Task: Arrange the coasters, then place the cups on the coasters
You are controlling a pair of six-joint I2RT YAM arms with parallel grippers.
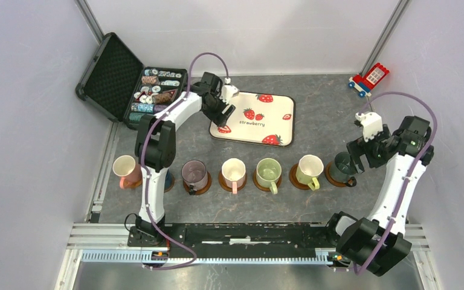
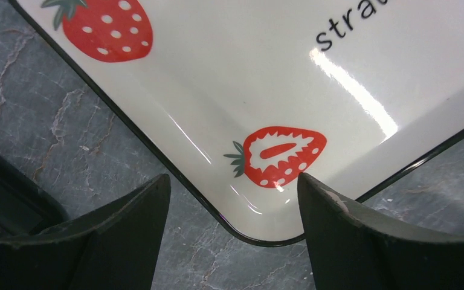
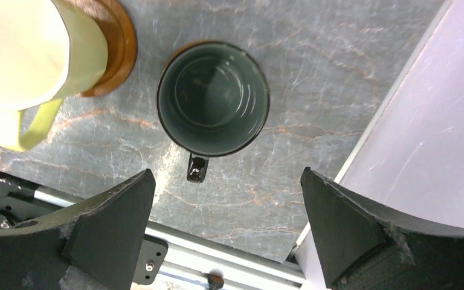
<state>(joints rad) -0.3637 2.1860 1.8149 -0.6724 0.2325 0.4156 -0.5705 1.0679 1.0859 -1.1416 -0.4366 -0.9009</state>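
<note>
While the cups (image 1: 234,171) are stood upright in a row along the near side of the table (image 1: 326,121), each on one of the coasters (image 3: 121,42), their handles are turned toward the arm bases. From the right wrist the dark grey-green mug (image 3: 212,98) is looked into, its handle aimed at the rail (image 3: 229,257). The right gripper (image 3: 226,175) is spread wide above it, holding nothing. The left gripper (image 2: 232,178) is likewise spread, over a corner of the tray (image 2: 217,72). There only "stra" is read, while the whole word "strawberry" is read from above.
</note>
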